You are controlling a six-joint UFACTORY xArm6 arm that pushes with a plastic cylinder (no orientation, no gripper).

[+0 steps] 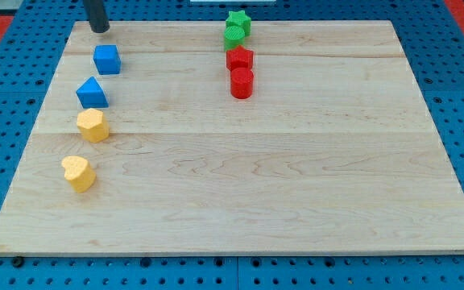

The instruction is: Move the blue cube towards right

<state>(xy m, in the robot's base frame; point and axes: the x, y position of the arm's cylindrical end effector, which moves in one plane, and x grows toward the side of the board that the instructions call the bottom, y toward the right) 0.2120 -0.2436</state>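
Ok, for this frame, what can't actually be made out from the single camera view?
- Dark rod: its upper length is cut off by the view's top edge; only the lower end shows, my tip above and slightly left of the blue cube.
- Green star-shaped block: its near side is hidden by the green round block in front.
- Whether the red angular block and red cylinder touch: unclear.
- Wooden board: its underside supports are hidden.

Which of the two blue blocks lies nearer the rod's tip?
The blue cube, just below-right of my tip. The other blue block, a wedge-like shape, sits farther down, beside a yellow block.
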